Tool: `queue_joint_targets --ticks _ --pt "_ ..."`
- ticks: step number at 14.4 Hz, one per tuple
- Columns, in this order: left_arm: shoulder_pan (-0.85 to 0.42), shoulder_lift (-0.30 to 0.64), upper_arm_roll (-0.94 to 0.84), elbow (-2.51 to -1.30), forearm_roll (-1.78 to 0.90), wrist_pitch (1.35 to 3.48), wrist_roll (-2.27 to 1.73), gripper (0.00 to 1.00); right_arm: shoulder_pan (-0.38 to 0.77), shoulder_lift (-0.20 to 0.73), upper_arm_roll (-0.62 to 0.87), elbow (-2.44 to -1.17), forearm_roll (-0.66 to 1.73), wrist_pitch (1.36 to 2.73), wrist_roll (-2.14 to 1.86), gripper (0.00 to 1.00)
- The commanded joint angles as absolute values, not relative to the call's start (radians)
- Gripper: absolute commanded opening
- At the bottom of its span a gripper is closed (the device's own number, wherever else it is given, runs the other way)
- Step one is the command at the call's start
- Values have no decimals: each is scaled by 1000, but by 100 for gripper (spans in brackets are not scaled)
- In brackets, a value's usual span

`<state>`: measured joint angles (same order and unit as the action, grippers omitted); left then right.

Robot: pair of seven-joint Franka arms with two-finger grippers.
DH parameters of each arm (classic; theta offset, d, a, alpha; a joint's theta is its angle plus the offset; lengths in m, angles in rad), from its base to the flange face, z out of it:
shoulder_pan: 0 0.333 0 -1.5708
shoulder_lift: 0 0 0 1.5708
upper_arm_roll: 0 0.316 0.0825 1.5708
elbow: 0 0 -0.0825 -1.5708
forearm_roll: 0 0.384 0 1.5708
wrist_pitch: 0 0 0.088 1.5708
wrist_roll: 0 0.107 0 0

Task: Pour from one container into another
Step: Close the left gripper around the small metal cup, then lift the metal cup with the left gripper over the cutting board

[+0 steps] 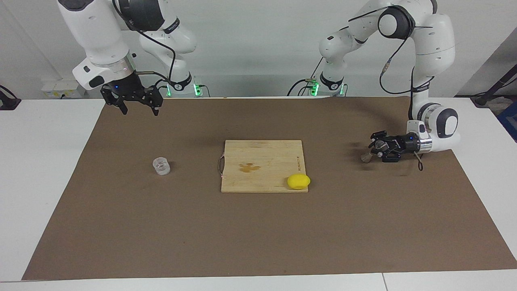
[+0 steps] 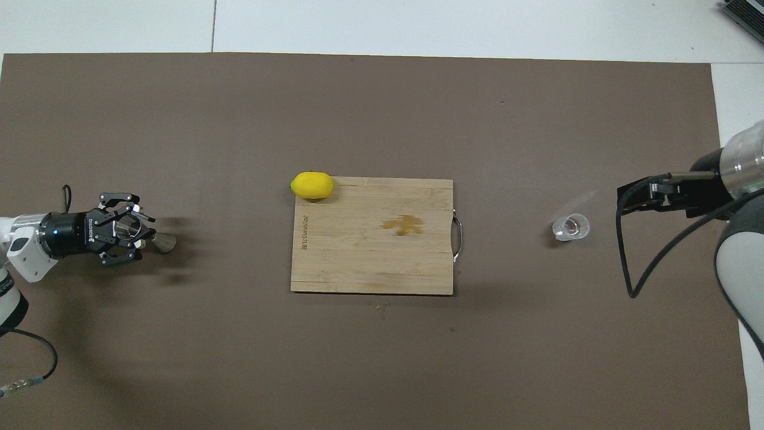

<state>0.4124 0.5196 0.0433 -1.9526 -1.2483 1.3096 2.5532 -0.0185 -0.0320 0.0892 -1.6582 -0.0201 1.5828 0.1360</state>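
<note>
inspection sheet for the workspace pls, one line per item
Surface: brown mat on white table.
Job's things: glass cup upright on mat, toward right arm's end; metal jigger in left pincer.
Clutter: cutting board, stained; lemon at its corner.
Grippers: left pincer shut on jigger, just above the mat; right pincer open, raised, waiting.
Cables: black cables along both arms.
Surroundings: white wall, some equipment near it.

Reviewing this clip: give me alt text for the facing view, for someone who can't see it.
The left gripper is shut on a metal jigger, just above the brown mat at the left arm's end. The right gripper hangs open, raised above the mat at the other end, with a clear glass cup standing untouched. Between them, a lemon rests on a wooden cutting board.
</note>
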Motion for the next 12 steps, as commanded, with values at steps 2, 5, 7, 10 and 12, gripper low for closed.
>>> queue_joint_targets --ticks 2,5,7,10,12 --pt "373 483 57 -1960 -1259 1338 2551 0 -29 -58 92 -1684 0 1585 144 100" --pt "350 466 54 -1963 -1267 1353 2549 0 -29 -58 92 -1684 0 1585 146 100" --pt "322 457 52 -1971 -1291 1353 2548 0 -29 -58 92 -1684 0 1585 144 100" --pt "285 442 52 -1980 -1318 1354 2551 0 -29 -57 92 -1684 0 1585 144 100" --pt "253 427 52 -1985 -1338 1355 2554 0 -29 -58 92 -1684 0 1585 144 100"
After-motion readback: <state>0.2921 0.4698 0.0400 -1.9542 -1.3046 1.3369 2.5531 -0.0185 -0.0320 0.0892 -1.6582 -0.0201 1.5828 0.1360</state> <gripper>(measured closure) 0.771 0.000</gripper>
